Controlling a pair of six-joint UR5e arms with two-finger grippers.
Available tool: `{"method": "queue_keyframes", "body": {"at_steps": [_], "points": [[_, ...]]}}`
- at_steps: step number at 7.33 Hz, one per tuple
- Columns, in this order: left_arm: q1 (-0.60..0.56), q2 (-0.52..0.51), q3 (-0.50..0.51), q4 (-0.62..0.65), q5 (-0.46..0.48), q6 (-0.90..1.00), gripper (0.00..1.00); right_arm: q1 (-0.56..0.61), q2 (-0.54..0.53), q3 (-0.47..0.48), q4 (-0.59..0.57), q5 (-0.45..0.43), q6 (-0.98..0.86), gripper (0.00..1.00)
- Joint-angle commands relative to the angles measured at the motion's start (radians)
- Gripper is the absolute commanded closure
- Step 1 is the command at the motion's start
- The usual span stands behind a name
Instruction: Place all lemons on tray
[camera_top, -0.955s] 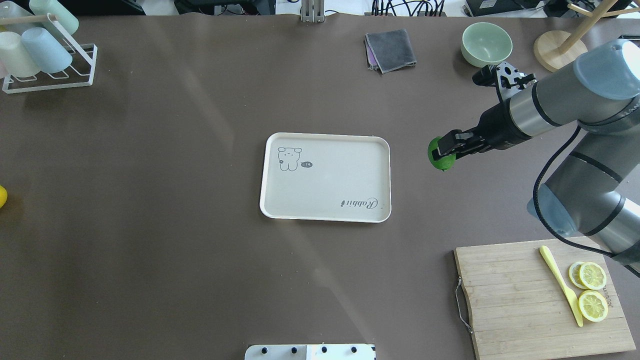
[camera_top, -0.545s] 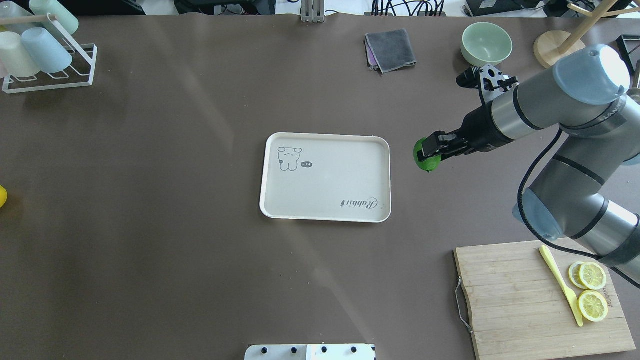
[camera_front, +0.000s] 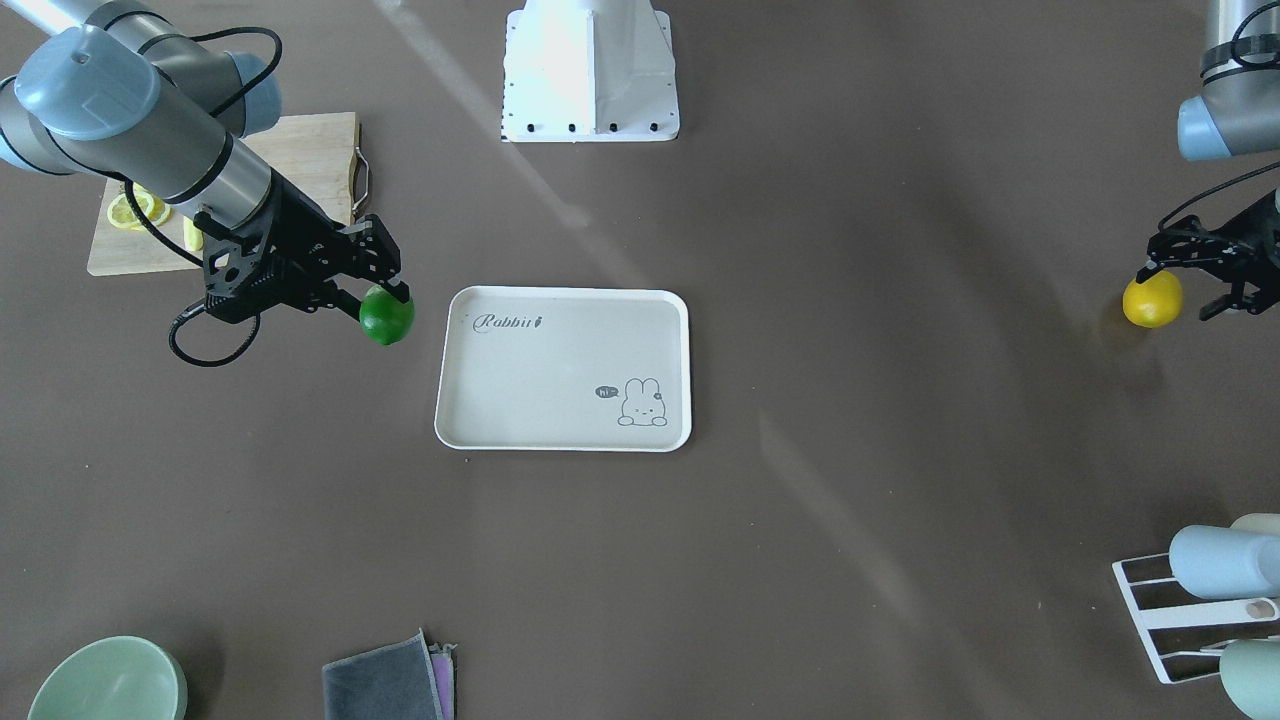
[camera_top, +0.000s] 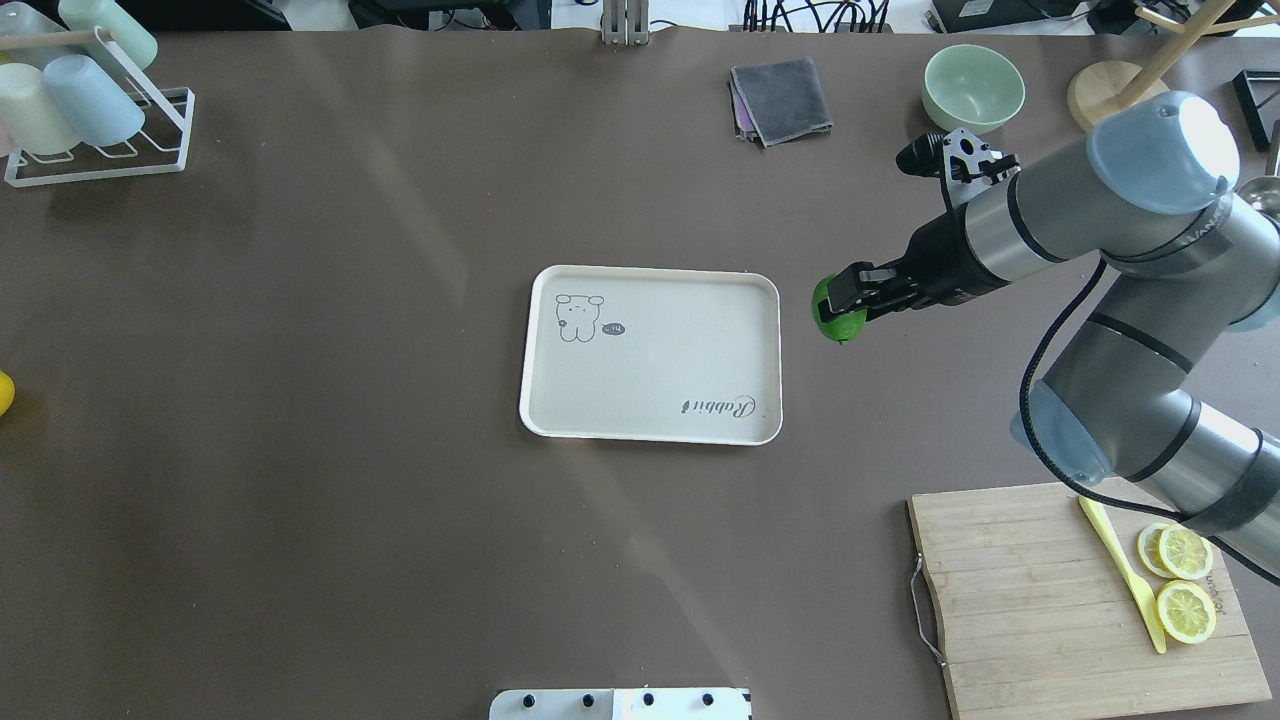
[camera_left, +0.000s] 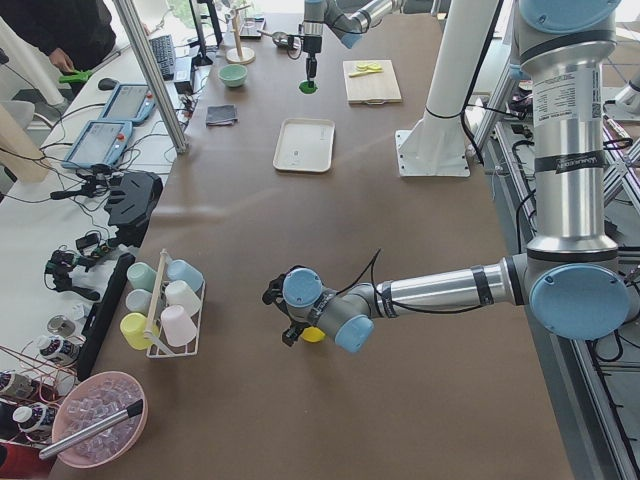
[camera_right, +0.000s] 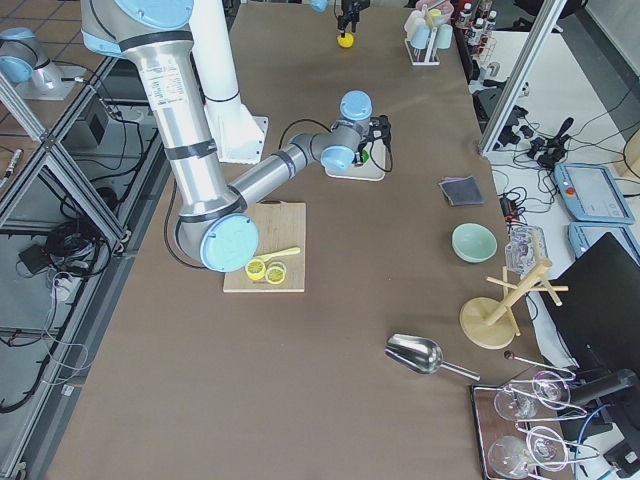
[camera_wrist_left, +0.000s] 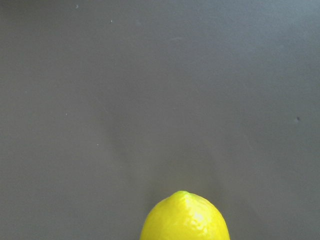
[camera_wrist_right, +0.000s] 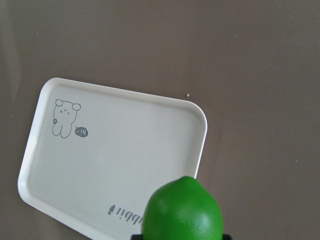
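The cream tray (camera_top: 650, 390) with the bunny drawing lies at the table's middle, with nothing on it; it also shows in the front view (camera_front: 560, 380) and the right wrist view (camera_wrist_right: 115, 165). My right gripper (camera_top: 845, 300) is shut on the green lemon (camera_top: 836, 318) and holds it in the air just right of the tray's far right corner (camera_front: 387, 316). The yellow lemon (camera_front: 1152, 299) rests on the table at the far left edge (camera_top: 3, 393). My left gripper (camera_front: 1175, 292) stands over it with its fingers spread on either side.
A wooden cutting board (camera_top: 1040, 600) with lemon slices and a yellow knife lies at the near right. A green bowl (camera_top: 973, 87), a grey cloth (camera_top: 781, 98) and a wooden stand (camera_top: 1115, 95) are at the back right. A cup rack (camera_top: 80, 100) is at the back left.
My right gripper has carried the green lemon leftward, closer to the tray's right edge. The yellow lemon has not moved.
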Motion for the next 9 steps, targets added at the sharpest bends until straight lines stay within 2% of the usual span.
{"method": "queue_keyframes", "body": {"at_steps": [1, 2, 3, 4, 5, 7, 9], "points": [[0.022, -0.006, 0.005, -0.001, 0.002, -0.023, 0.02, -0.027, 0.002, 0.0, 0.001, -0.034, 0.001, 1.0], [0.024, -0.008, 0.01, -0.001, 0.0, -0.023, 0.06, -0.045, 0.018, -0.003, 0.0, -0.05, 0.001, 1.0], [0.025, -0.009, 0.017, -0.002, 0.0, -0.023, 0.32, -0.062, 0.031, -0.003, -0.012, -0.076, 0.004, 1.0], [0.024, -0.014, 0.022, -0.002, 0.002, -0.02, 0.71, -0.077, 0.045, 0.0, -0.022, -0.084, 0.046, 1.0], [0.024, -0.014, 0.01, -0.004, -0.001, -0.021, 1.0, -0.092, 0.07, -0.002, -0.025, -0.096, 0.071, 1.0], [0.021, -0.032, -0.024, 0.01, -0.122, -0.053, 1.0, -0.132, 0.079, -0.003, -0.031, -0.14, 0.074, 1.0], [0.019, -0.049, -0.137, 0.008, -0.162, -0.264, 1.0, -0.158, 0.087, -0.005, -0.031, -0.165, 0.091, 1.0]]}}
